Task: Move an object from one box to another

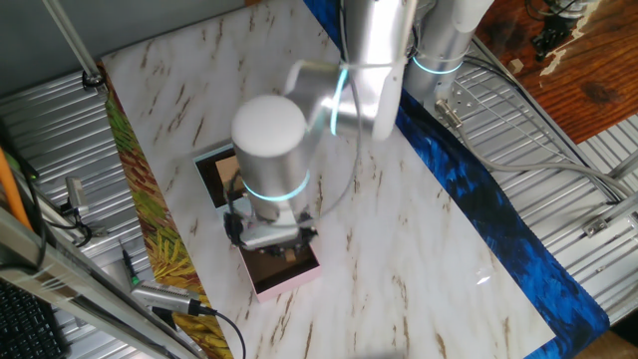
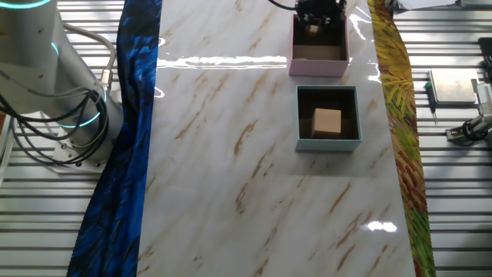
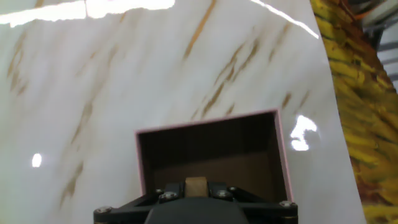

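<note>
Gripper (image 2: 315, 21) over pink box (image 2: 317, 65), fingers pinching a block (image 3: 196, 185); 2nd block (image 2: 327, 122) in blue box (image 2: 328, 143) alongside.

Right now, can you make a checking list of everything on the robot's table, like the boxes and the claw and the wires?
Surface: white marbled table, shiny, with glare spots.
Job's things: light-blue box holds one tan wooden block. Pink box sits right beside it, and a second tan block shows between the fingers above its dark inside.
Clutter: nothing seen on the marble apart from the boxes.
Grippers: gripper is over the pink box; it looks closed on the second block, but the mount hides the fingertips.
Cables: grey cables loop around the arm base.
Surroundings: blue strip and yellow leafy strip along the table edges; ridged metal beyond.
</note>
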Tool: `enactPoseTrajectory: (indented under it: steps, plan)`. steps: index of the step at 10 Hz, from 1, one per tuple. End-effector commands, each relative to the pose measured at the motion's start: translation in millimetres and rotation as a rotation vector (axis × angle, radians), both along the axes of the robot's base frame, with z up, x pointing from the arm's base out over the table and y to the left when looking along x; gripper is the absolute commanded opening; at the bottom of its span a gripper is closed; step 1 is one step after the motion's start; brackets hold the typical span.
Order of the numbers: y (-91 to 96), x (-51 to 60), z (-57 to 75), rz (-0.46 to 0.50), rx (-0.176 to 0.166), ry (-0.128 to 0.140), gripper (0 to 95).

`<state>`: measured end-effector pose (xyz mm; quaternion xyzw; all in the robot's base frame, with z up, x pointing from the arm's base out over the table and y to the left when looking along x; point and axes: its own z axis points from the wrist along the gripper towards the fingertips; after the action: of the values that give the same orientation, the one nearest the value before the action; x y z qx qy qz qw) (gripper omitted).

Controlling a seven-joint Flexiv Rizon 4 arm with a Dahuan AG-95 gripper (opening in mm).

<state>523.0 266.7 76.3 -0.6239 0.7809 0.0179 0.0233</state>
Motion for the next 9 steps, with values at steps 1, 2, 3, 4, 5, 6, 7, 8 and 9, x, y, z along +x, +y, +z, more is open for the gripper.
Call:
enactPoseTrajectory:
  steps: [1,2,3,4,5,6,7,8,9]
  plan:
    - [8.6,-3.8,-7.4,0.002,-0.008,-0.008,0.0]
    - [11.0,-6.2,-10.8,-0.002,-0.008,-0.008,0.0]
    - [11.2,-8.1,-14.9,0.011,-0.009,-0.009,0.0]
    - [10.9,-8.5,-16.8,0.015,-0.008,-0.009,0.0]
    - [10.6,-8.7,-20.4,0.015,-0.007,-0.009,0.0]
    - [10.6,-8.6,-21.4,0.024,-0.006,-0.009,19.0]
    - [10.5,-8.7,-22.0,0.034,0.0,-0.01,19.0]
    - [10.5,-8.7,-22.0,0.039,0.003,-0.011,38.0]
    - [10.5,-8.7,-22.0,0.037,0.005,-0.009,38.0]
